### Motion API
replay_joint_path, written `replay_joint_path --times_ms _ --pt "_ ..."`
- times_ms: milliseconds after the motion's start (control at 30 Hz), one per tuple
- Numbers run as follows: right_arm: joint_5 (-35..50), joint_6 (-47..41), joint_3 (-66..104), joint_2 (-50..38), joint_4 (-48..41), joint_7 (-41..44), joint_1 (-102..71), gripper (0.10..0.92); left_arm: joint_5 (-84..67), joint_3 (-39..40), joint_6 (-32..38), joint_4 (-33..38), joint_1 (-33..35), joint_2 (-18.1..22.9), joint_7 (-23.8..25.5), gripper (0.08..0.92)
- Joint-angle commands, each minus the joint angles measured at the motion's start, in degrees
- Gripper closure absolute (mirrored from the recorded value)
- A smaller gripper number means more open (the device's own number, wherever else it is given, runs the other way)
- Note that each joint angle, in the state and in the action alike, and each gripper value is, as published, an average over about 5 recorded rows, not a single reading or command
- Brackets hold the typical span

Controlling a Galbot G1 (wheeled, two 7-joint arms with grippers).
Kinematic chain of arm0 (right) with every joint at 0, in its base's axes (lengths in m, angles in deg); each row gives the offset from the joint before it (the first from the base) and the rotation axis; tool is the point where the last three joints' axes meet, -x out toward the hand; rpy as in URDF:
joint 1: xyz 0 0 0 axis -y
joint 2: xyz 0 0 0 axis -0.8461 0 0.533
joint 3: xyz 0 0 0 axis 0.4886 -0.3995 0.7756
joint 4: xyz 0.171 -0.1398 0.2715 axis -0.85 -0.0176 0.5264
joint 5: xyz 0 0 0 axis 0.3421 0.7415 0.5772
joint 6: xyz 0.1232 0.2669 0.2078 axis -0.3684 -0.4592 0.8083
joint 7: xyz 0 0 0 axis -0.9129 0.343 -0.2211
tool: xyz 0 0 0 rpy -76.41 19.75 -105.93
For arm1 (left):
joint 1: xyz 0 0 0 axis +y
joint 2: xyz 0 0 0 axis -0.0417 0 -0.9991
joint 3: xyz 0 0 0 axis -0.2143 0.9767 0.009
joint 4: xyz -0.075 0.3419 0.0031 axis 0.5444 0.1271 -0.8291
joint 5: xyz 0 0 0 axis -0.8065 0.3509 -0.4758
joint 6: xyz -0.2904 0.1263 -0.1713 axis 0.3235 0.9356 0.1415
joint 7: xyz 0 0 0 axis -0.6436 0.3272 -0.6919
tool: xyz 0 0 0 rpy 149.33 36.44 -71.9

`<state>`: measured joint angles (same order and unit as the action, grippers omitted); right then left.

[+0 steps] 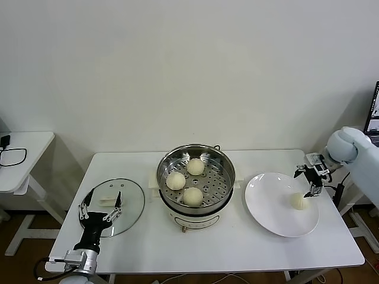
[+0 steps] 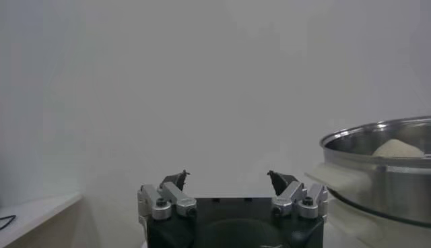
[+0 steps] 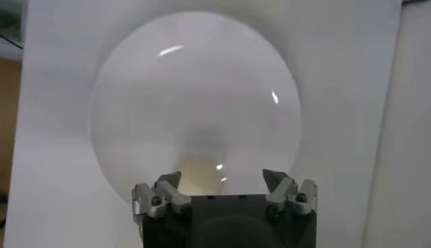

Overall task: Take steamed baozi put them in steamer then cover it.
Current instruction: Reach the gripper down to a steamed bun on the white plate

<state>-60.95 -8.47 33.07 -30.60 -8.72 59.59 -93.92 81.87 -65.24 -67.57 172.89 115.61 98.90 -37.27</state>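
Observation:
The steamer [image 1: 222,164] stands mid-table, uncovered, with three steamed baozi on its perforated tray [image 1: 196,166] [image 1: 176,180] [image 1: 192,196]. Another baozi [image 1: 298,201] lies on the white plate [image 1: 272,207] at the right. My right gripper [image 1: 307,183] hovers open just above that bun. In the right wrist view the baozi [image 3: 199,172] sits just ahead of the open gripper [image 3: 221,178], partly hidden by it. The cover [image 1: 131,204], a glass lid with a white handle, lies flat at the left. My left gripper [image 1: 102,204] hangs open over it, holding nothing [image 2: 229,180].
The steamer's steel rim [image 2: 384,168] fills one side of the left wrist view, with a bun [image 2: 397,148] showing over it. A white side table [image 1: 23,154] with a black cable stands off to the left. The plate lies near the table's right edge.

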Motion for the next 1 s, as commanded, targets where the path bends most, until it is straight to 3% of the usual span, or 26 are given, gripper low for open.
replay_joint_path --times_ms 33,1000 --pt "-5.99 -0.16 7.11 3.39 -5.83 -1.31 -6.77 0.203 0.03 -0.10 -0.12 -0.07 -0.07 -0.08 -0.01 0.177" --pt "-11.18 1.87 11.00 6.75 -9.50 -2.83 -9.51 0.219 0.10 0.15 -0.03 -0.26 -0.25 0.07 -0.13 0.177"
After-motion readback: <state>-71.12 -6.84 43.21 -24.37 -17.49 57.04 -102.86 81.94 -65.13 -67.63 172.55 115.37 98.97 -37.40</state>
